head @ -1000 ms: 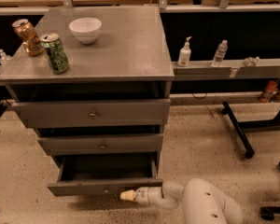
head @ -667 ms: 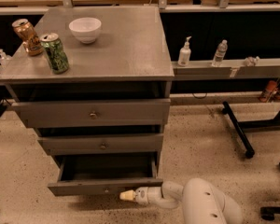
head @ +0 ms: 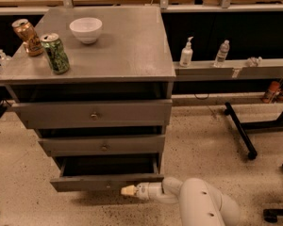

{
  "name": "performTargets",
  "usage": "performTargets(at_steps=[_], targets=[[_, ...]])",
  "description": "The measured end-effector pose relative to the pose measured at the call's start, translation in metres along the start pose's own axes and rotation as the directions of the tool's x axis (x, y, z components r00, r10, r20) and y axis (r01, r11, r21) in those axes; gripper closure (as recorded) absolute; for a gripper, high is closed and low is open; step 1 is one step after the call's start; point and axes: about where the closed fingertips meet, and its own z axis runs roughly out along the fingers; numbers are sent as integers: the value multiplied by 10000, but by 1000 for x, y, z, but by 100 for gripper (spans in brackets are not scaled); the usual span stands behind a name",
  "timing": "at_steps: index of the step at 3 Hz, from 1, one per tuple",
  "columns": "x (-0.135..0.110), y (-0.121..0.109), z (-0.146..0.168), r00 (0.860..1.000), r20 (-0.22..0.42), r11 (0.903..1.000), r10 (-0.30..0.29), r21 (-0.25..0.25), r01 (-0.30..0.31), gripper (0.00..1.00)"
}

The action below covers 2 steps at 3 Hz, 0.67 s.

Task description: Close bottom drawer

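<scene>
Low over the floor [head: 203, 140], the claw [head: 129, 190] sits at the front of the open bottom drawer [head: 85, 183]; it is pressed together.

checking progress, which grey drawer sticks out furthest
The bottom grey wooden drawer, slimmest front, pulled out past both above; the gripper sits at its front.
</scene>
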Motion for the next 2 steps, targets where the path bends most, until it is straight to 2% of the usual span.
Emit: performTargets(at_steps=[1, 2], targets=[[-36, 11, -1, 9991, 381, 9978, -184, -635, 208, 100], [-25, 11, -1, 9995, 293, 9980, -109, -615, 127, 100]])
